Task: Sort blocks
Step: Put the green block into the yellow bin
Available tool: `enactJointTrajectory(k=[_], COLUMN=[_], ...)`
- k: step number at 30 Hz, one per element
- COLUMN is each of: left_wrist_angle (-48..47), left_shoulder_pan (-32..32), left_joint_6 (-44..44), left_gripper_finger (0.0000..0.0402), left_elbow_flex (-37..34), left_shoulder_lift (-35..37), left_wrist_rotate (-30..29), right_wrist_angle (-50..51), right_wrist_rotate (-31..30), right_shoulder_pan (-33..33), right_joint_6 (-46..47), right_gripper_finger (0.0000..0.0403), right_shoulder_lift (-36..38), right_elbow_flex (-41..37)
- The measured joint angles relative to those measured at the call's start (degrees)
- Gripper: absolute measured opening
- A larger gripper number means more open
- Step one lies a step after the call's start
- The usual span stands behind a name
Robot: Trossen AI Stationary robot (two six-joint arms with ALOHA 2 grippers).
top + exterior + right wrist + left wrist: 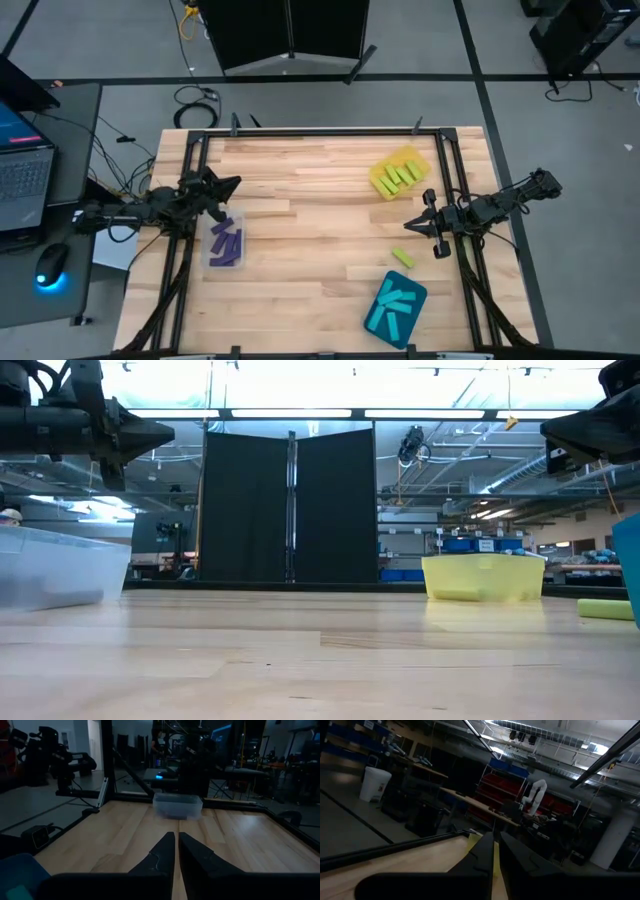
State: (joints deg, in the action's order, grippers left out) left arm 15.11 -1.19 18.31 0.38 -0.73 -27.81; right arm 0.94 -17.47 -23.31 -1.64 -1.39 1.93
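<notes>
Purple blocks [228,243] lie in a clear tray [212,262] at the table's left. Yellow-green blocks [398,176] lie in a yellow tray [385,163] at the far right. Cyan blocks [394,309] lie in a teal tray [414,293] near the front edge. One yellow-green block [403,258] lies flat on the bare wood between those two trays. My left gripper [236,183] hovers shut above the table's left side, just beyond the clear tray. At the right side my right gripper [408,226] is also shut, hovering above the wood a little beyond the loose block.
A black frame [320,131] runs along the table's far and side edges. The broad middle of the wood [310,230] is bare. A laptop [20,165] and a mouse [50,265] sit on a desk left of the table.
</notes>
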Motion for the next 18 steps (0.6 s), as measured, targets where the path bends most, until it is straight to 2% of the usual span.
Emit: enactJointTrajectory(k=[6, 10, 12, 15, 18], left_wrist_angle=[6.6, 6.4, 6.5, 11.9, 21.1], left_shoulder_pan=[0.1, 0.1, 0.1, 0.1, -0.4], left_joint_6=[-3.2, 4.5, 7.6, 7.9, 9.1], left_gripper_finger=[0.0037, 0.0037, 0.0037, 0.0037, 0.0037], left_elbow_flex=[0.0, 0.0, 0.0, 0.0, 0.2], left_shoulder_lift=[0.1, -0.3, -1.5, -6.2, -14.9], left_wrist_rotate=[-1.8, -1.4, 1.4, 8.7, 9.8], right_wrist_angle=[0.0, 0.0, 0.0, 0.0, 0.0], right_wrist_rotate=[0.0, 0.0, 0.0, 0.0, 0.0], right_shoulder_pan=[0.0, 0.0, 0.0, 0.0, 0.0], right_joint_6=[0.0, 0.0, 0.0, 0.0, 0.0], right_gripper_finger=[0.0035, 0.0035, 0.0036, 0.0036, 0.0035], right_shoulder_lift=[0.0, 0.0, 0.0, 0.0, 0.0], right_elbow_flex=[0.0, 0.0, 0.0, 0.0, 0.0])
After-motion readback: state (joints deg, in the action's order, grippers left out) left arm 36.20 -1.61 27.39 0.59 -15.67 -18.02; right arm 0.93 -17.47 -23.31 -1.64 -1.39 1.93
